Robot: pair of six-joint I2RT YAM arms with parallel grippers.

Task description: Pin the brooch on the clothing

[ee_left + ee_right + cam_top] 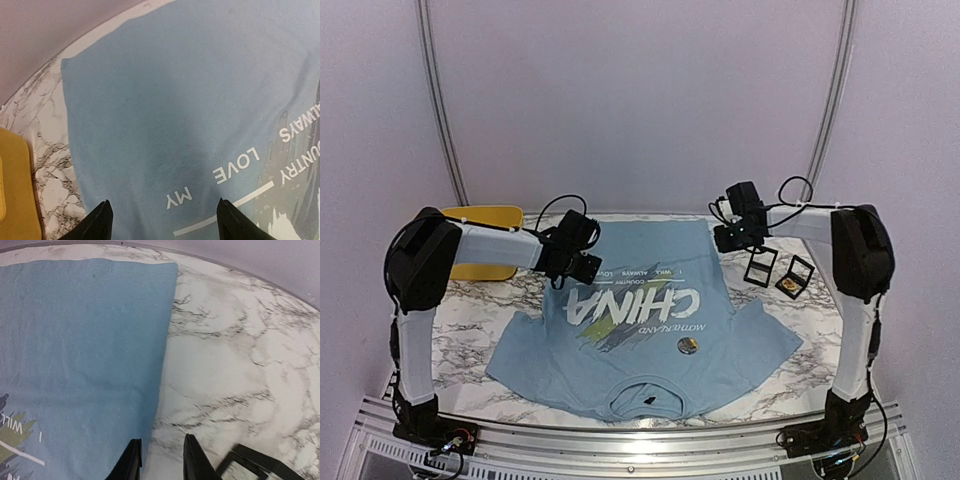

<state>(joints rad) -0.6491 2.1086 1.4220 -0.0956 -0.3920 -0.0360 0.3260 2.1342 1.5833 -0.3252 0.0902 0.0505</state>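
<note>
The marble table [470, 320] carries everything, and the biggest thing on it is the T-shirt [650, 300]. It is spread flat, collar towards my bases and hem at the far edge. It is light, limp cloth that will bunch and slide on the smooth top if I drag it. I judge it is better pressed down or pinched at a plain patch beside the print than lifted.

On bare marble just beside the shirt's right edge stands an open black box [761, 266]. Smallest is the brooch [688, 345], a round disc on the chest just below the lettering. It looks hard, light and likely slippery, so it should be taken by its rim. From above it is too small for me to tell whether its pin is through the cloth.

My left gripper [162, 222] hangs over the shirt's far left part, fingers spread wide with only fabric below and nothing held. My right gripper [161, 460] sits over the shirt's right edge, a narrow gap between its fingers and nothing in them.

Only the top view shows the brooch and the whole shirt. My left wrist view adds the small white words up close and a yellow board [15, 190] off the cloth. My right wrist view shows the straight side edge of the shirt and a corner of the box.
</note>
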